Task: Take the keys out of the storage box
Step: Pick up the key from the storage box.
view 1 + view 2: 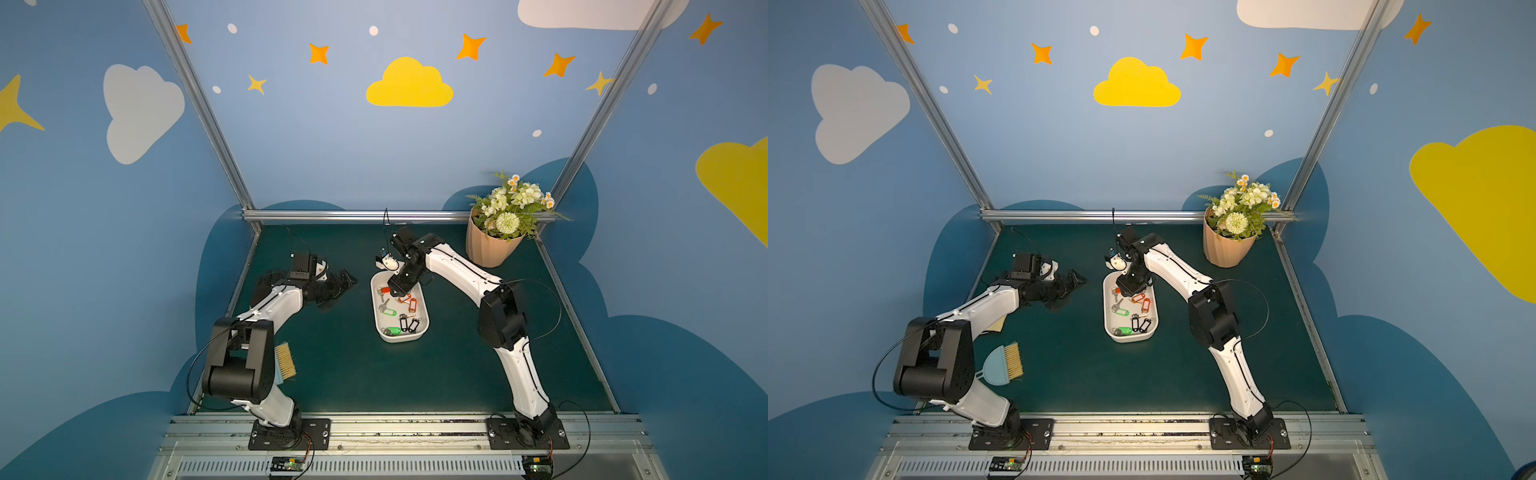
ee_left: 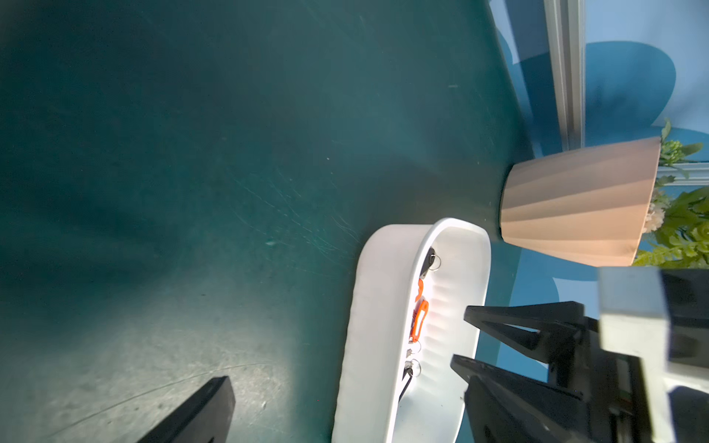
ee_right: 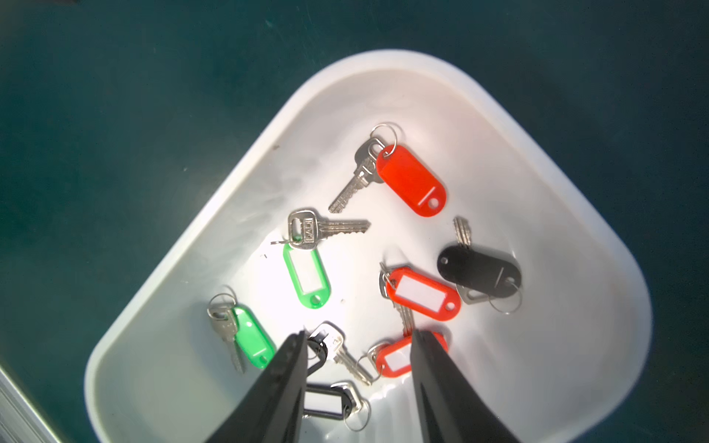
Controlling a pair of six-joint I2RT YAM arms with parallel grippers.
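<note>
A white storage box [image 1: 401,338] sits mid-table on a dark green table [image 1: 332,374], between two robot arms; all the keys [image 1: 399,309] lie inside it, each ringed to a red, orange, green or black tag; none is on the table. The right gripper [image 3: 358,333] reaches down into the far end of the box; its jaws stand apart, clamping nothing. In the right wrist view one silver key [image 3: 347,358] lies on the box floor in the gap between the two black fingers [image 3: 284,383]; one fingertip overlaps a black tag [image 3: 318,347], the other overlaps a red tag [image 3: 395,358]; whether the tips touch them cannot be told. The left gripper [image 1: 343,289] hangs over bare table just beside the box, jaws spread wide and empty. A peach flower pot [image 1: 490,249] stands in the far corner; a small brush [image 1: 1011,359] lies by the left arm.
</note>
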